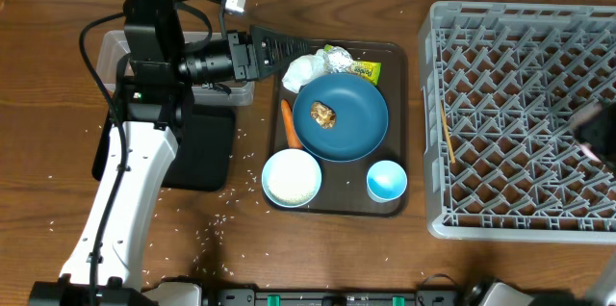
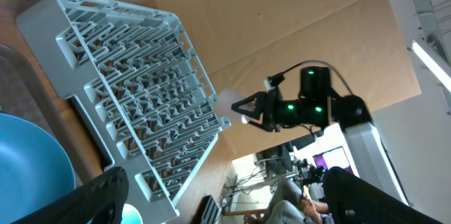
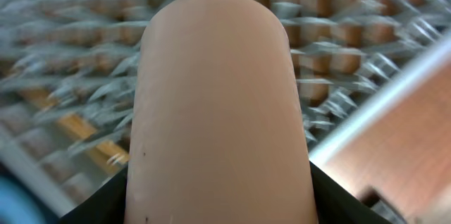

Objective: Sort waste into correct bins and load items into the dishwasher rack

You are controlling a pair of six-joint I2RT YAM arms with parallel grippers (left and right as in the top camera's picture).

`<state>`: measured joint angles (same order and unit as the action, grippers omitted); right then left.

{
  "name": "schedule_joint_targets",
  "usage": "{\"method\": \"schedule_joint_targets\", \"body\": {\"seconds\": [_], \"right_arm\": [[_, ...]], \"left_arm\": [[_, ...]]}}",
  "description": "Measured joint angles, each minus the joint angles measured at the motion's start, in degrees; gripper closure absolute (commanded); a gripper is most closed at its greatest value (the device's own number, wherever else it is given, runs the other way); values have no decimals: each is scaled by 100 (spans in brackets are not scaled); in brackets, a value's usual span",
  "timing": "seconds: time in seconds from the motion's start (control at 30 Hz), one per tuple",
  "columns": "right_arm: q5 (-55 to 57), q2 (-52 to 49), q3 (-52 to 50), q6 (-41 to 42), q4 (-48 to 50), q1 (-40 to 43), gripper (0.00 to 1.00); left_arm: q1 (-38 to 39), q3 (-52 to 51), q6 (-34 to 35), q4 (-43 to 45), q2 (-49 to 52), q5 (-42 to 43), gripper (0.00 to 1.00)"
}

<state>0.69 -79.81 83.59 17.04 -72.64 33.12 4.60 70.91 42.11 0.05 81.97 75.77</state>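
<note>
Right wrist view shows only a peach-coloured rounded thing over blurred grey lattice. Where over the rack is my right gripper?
Observer: The right gripper is at the right edge of the dishwasher rack, about halfway along it.
Operator: Which dishes are not yet racked?
Observer: A dark-blue plate, a white bowl and a blue-inside cup sit on the brown tray.
Operator: And the left arm?
Observer: The left gripper, jaws open, is held high above the table, pointing sideways.

Wooden table [image 1: 318, 258], rack [image 1: 525, 118], brown tray [image 1: 343, 196] (rice [image 1: 218, 219] scattered)
</note>
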Motion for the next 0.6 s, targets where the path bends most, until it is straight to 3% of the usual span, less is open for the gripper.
{"method": "schedule_joint_targets", "body": {"seconds": [0.27,0.5,0.57,0.6], "right_arm": [[-59,-890,0,337,151,1143,51],[-522,-1447,0,367,225,1471,52],[-605,-1622,0,380,273,1488,46],[-669,-1703,0,382,271,1493,37]], "left_arm": [[0,0,9,2,0,39,11],[0,0,9,2,0,55,11],[0,0,9,2,0,55,11],[0,0,9,2,0,55,11]]}}
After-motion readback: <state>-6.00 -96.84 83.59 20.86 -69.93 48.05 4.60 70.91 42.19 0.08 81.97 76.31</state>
